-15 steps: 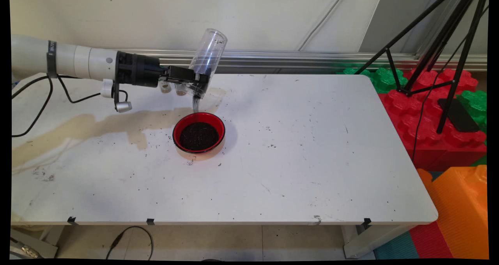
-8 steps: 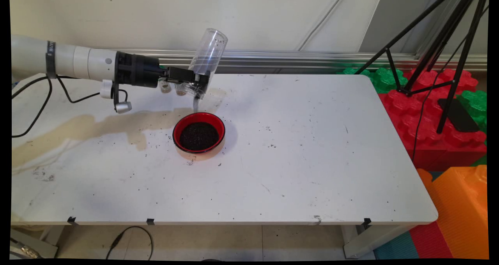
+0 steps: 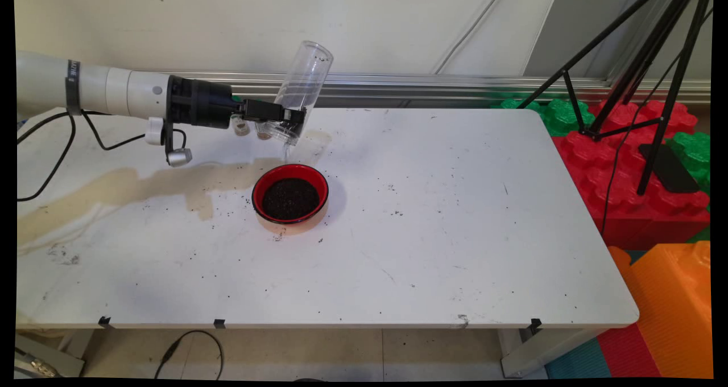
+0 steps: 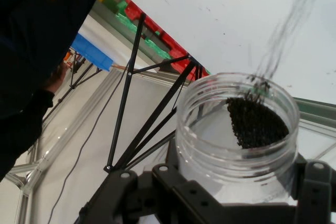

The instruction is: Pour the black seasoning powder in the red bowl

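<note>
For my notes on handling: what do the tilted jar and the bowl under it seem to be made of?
The jar looks like clear, glossy plastic: the wall and the dark grains inside show through it, and its rim is thick and moulded. The bowl looks glossy, red inside with a dark rim, perhaps lacquered plastic or glazed ceramic; I cannot tell which.

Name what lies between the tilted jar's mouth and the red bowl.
A thin stream of dark grains, falling from the clear jar toward the red bowl; it shows in both views.
</note>
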{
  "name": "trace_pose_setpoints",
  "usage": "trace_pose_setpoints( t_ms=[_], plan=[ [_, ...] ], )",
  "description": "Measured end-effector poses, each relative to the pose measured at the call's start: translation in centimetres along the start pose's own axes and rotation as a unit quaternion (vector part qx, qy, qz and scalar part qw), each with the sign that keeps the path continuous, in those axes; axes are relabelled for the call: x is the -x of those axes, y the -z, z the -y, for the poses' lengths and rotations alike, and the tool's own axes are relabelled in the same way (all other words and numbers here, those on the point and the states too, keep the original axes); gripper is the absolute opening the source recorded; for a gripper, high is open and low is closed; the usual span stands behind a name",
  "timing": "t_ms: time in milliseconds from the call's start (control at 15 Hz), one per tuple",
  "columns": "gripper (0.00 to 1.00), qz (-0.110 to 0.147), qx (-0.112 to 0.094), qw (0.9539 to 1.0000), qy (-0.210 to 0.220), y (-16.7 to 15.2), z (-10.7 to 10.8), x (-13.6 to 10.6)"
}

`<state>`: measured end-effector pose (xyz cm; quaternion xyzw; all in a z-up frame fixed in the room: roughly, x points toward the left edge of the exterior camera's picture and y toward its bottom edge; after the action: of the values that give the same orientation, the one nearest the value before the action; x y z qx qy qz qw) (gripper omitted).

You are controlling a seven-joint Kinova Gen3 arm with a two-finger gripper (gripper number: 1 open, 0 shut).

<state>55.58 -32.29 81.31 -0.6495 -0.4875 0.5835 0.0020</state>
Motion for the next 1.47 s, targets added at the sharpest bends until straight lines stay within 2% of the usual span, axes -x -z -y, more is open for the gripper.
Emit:
trace_pose_setpoints(
  t_ms=[733, 1467],
  plan=[
    [0.00, 0.001, -0.008, 0.9994, -0.034, 0.18, 0.31, -0.11],
    [0.00, 0.002, -0.014, 0.9968, -0.079, 0.52, 0.42, -0.40]
  ],
)
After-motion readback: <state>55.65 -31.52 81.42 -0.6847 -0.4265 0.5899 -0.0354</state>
